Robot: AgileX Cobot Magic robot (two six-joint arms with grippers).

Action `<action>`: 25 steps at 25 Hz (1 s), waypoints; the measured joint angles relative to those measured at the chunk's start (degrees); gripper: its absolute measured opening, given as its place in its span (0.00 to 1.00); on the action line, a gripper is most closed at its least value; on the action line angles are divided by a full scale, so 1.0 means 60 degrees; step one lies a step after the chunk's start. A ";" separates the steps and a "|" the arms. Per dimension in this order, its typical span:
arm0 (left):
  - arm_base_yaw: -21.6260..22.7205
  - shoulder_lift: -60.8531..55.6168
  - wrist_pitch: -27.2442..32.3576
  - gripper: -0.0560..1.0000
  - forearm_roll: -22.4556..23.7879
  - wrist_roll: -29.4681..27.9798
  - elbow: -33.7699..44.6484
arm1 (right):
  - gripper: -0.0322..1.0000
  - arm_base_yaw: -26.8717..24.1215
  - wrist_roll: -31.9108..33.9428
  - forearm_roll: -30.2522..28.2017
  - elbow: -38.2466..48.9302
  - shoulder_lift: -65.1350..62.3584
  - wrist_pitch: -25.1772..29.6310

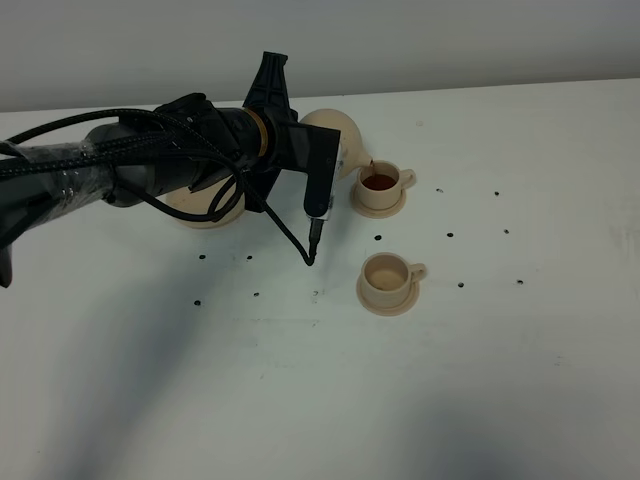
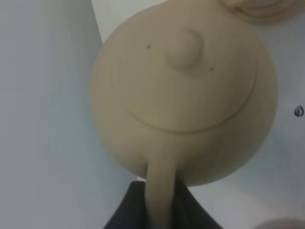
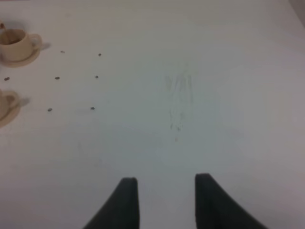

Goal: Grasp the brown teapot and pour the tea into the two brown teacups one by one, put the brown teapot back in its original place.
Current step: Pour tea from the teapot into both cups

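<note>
White dotted surface (image 1: 500,380): the left fingers (image 2: 125,212) clamp the handle of the brown teapot (image 1: 335,130), tilted over the back teacup (image 1: 380,185) (tea streaming in). Unfilled yet: the front teacup (image 1: 388,275). The wide saucer (image 1: 200,218) awaits near the left edge. The right fingers (image 3: 126,200) stand apart, empty.

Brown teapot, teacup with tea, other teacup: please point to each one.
brown teapot (image 2: 183,47), left wrist view, on the lid knob.
teacup with tea (image 1: 378,199), exterior high view, on the front wall.
other teacup (image 1: 385,272), exterior high view, on the inner bottom.
</note>
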 joint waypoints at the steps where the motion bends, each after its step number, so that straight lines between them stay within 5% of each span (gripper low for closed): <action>1: 0.0000 0.0000 0.0000 0.13 0.0000 0.0000 0.0000 | 0.33 0.0000 0.0000 0.0000 0.0000 0.0000 0.0000; 25: 0.0000 0.0000 -0.0060 0.13 -0.0007 0.0019 0.0000 | 0.33 0.0000 0.0000 0.0000 0.0000 0.0000 0.0000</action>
